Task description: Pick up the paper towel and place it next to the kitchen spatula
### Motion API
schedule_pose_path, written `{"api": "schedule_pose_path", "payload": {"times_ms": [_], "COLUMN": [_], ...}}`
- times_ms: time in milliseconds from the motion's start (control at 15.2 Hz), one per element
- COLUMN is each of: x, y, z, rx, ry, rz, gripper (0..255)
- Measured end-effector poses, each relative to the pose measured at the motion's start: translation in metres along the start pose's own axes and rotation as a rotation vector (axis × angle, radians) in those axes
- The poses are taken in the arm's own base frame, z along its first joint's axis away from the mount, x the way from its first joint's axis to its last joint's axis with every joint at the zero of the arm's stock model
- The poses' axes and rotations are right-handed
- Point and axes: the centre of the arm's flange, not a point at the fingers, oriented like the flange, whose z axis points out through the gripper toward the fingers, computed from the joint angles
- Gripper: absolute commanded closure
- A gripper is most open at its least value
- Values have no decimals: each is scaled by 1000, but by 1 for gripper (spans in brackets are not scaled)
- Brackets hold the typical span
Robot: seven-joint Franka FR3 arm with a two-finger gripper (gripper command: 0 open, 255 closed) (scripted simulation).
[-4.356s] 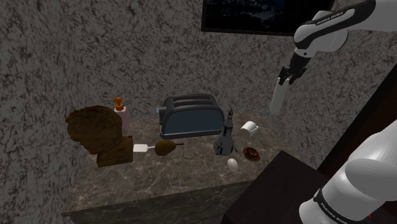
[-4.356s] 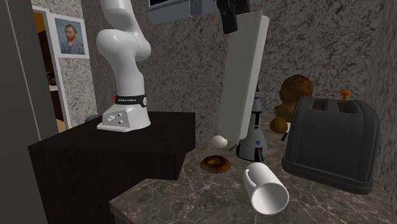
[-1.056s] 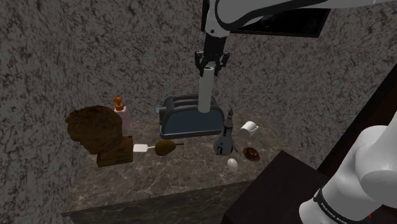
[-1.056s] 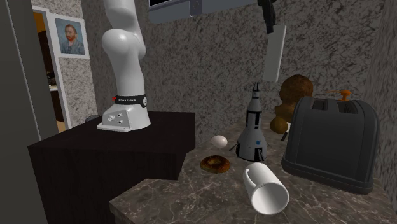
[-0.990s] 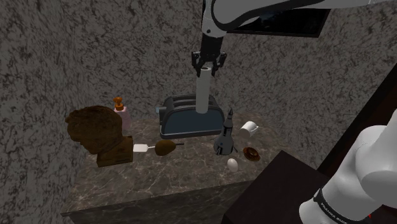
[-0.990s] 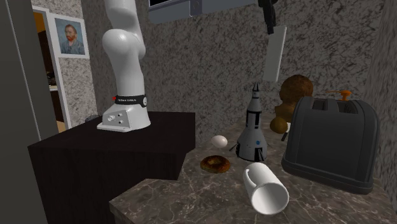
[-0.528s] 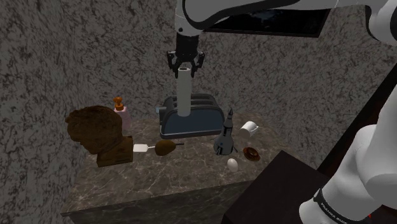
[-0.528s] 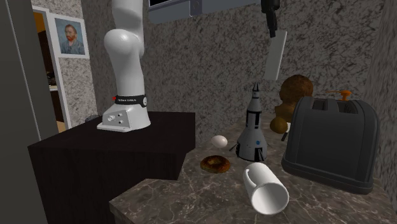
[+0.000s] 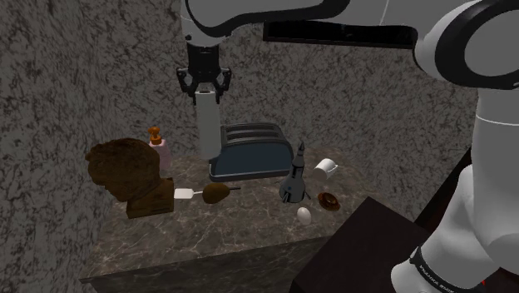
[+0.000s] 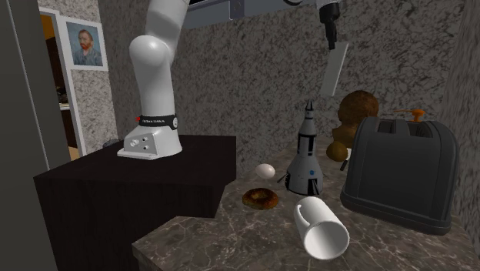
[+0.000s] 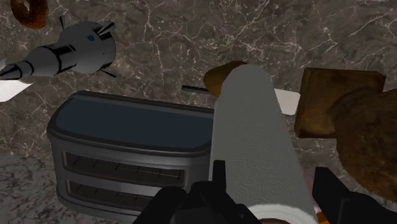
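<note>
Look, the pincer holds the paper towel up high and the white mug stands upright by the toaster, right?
No: the white mug lies on its side by the toaster, as the second exterior view shows. The pincer does hold the paper towel up high.

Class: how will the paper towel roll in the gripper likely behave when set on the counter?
Held by one end in the gripper, the paper towel roll hangs straight, so probably stiff and light. Tall and narrow, it may tip if stood upright; laid down, its round shape would likely roll.
</note>
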Motion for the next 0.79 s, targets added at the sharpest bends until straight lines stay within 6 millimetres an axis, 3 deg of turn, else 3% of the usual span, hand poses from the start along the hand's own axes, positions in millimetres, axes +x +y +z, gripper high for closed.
{"api": "schedule_pose_path", "payload": {"times_ms": [396,792], "x": [1,-8], "y": [-74,-88], "z": [-2,26], "rx": [2,-1], "ry": [0,-1], "rz": [-2,1], "gripper": [255,255]}}
